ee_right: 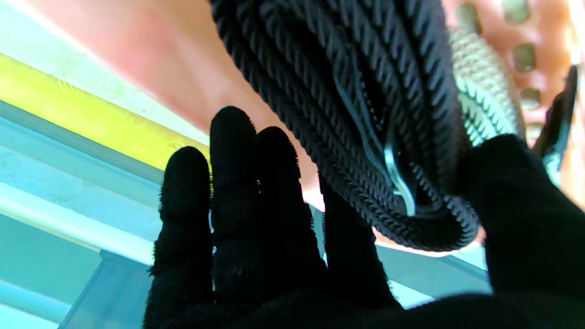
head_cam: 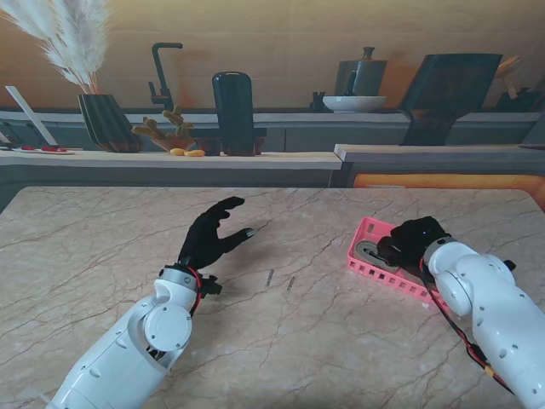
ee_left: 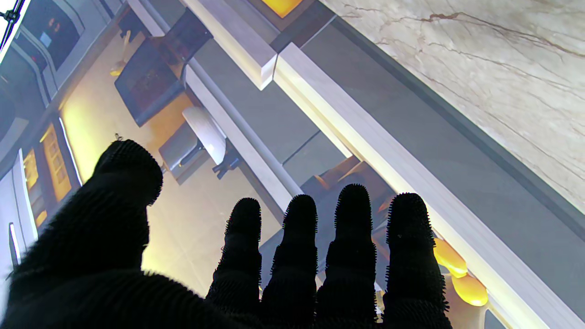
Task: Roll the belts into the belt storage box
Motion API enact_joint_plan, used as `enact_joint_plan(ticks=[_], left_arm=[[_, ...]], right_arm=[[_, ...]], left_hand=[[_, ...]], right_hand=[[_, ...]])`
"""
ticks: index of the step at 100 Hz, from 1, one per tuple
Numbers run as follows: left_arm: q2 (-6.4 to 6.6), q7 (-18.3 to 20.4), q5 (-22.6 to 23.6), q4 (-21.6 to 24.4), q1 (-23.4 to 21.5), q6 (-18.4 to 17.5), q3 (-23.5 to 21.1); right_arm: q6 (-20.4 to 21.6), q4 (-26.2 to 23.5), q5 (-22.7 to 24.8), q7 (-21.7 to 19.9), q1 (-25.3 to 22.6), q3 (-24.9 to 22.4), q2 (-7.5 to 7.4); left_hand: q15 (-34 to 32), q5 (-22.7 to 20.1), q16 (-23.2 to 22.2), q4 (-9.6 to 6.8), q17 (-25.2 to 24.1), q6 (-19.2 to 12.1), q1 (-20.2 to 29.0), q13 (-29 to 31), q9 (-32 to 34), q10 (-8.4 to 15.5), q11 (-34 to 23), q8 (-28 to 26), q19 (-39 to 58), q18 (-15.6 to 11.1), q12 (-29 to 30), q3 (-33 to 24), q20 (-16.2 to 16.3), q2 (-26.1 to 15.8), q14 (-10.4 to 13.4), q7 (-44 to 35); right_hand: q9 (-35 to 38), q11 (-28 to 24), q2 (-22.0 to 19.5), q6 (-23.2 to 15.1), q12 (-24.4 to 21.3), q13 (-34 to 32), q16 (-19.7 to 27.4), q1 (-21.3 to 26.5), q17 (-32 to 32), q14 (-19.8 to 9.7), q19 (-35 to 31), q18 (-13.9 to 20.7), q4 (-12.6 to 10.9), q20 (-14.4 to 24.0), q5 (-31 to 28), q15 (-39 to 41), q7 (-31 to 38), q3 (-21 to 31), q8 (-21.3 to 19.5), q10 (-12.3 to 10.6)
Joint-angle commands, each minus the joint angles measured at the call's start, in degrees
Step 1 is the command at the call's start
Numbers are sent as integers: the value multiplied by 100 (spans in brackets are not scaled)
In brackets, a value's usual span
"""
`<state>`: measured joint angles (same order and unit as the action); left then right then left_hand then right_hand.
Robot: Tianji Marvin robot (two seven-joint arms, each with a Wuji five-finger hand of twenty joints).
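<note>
holding a rolled black braided belt (ee_right: 365, 114) with my right hand (head_cam: 415, 241) over the pink belt storage box (head_cam: 368, 256).

my right hand sits at the box on the right side of the marble table (head_cam: 102, 256), and in the right wrist view the thumb and fingers (ee_right: 237, 192) are grasping the black coil, with a beige woven belt (ee_right: 484, 91) just beside it against the perforated pink wall. a grey rolled belt (head_cam: 370, 253) lies inside the box. my left hand (head_cam: 213, 234) is raised over the middle of the table, fingers spread, holding nothing.
</note>
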<state>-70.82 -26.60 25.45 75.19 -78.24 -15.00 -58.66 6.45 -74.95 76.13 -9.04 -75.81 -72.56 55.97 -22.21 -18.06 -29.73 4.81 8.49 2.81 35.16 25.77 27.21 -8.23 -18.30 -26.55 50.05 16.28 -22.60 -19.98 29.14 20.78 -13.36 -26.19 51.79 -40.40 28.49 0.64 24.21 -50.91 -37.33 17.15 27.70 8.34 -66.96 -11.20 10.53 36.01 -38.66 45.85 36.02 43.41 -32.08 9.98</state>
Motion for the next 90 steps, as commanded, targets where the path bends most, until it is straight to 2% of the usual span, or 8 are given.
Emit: enact_joint_plan(ticks=[1, 6, 20, 38, 47, 54, 74, 90], left_arm=[[-24, -1, 4, 28, -33, 15, -5], [-24, -5, 7, 23, -31, 7, -5], [-24, -12, 8, 23, -36, -9, -16], [-24, -28, 14, 35, -51, -19, -35], [-27, -55, 29, 32, -52, -26, -44], [-29, -68, 29, 38, -58, -23, -54], [-29, -114, 62, 55, -81, -26, -83], [-28, -126, 69, 66, -95, -18, -103]], right_arm=[[18, -135, 100, 37, -61, -26, 24], [2, -178, 133, 49, -84, -45, 28], [-35, -259, 178, -69, -98, -64, 31], [-171, -344, 121, -770, -51, 0, 27], [-263, -333, 51, -940, -31, 37, 28], [-320, -303, 39, -835, -46, 38, 34], [-407, -443, -13, -309, -257, -139, 85], [-383, -667, 56, -299, -390, -274, 103]], left_hand=[[6, -97, -25, -216, 9, -152, 120, 35, 51, 56, 50, -70, -31, -126, -45, 124, 81, -169, 156, 188], [4, -99, -26, -217, 11, -157, 120, 38, 61, 62, 43, -70, -28, -124, -48, 137, 84, -172, 161, 186], [4, -111, -27, -221, 10, -154, 133, 36, 61, 69, 42, -74, -29, -124, -49, 165, 87, -187, 157, 177], [1, -105, -29, -225, 5, -163, 143, 46, 68, 75, 38, -74, -30, -116, -51, 206, 94, -198, 160, 180], [2, -101, -29, -228, 7, -163, 145, 48, 70, 74, 38, -74, -26, -115, -52, 225, 99, -209, 169, 180], [6, -105, -28, -231, 1, -156, 156, 40, 63, 67, 41, -74, -29, -116, -51, 232, 101, -230, 176, 179], [10, -104, -28, -233, 5, -169, 160, 36, 62, 82, 41, -75, -29, -130, -52, 285, 107, -263, 182, 179], [19, -102, -25, -238, -7, -167, 177, 27, 59, 70, 44, -73, -38, -117, -51, 321, 109, -263, 180, 183]], right_hand=[[-142, -190, -163, 11, 78, 154, -26, -142, -67, 99, 0, -46, -240, 170, 138, 86, -52, -107, -64, 177], [-212, -217, -157, 48, 92, 195, -31, -109, -91, 112, 6, -49, -296, 179, 186, 105, -96, -331, -72, 209], [-382, -179, -196, 85, 87, 355, -22, -178, -200, 139, 46, -47, -330, 177, 325, 61, -188, -459, -59, 257], [-988, 189, -438, 2, -3, 956, 96, -381, -661, 258, 393, -96, -370, 130, 543, -330, -443, -527, -38, 437], [-1321, 379, -652, -141, -46, 1272, 161, -602, -905, 319, 576, -123, -367, 119, 613, -539, -508, -544, -58, 542], [-1433, 424, -765, -152, -43, 1365, 168, -788, -971, 350, 645, -142, -351, 141, 597, -586, -517, -608, -85, 584], [-1537, 404, -709, 64, -5, 1438, 148, -1008, -1039, 361, 700, -160, -335, 212, 808, -569, -664, -857, -88, 597], [-1654, 418, -625, 152, 5, 1509, 160, -1072, -1114, 370, 788, -175, -373, 224, 1031, -607, -788, -956, -82, 576]])
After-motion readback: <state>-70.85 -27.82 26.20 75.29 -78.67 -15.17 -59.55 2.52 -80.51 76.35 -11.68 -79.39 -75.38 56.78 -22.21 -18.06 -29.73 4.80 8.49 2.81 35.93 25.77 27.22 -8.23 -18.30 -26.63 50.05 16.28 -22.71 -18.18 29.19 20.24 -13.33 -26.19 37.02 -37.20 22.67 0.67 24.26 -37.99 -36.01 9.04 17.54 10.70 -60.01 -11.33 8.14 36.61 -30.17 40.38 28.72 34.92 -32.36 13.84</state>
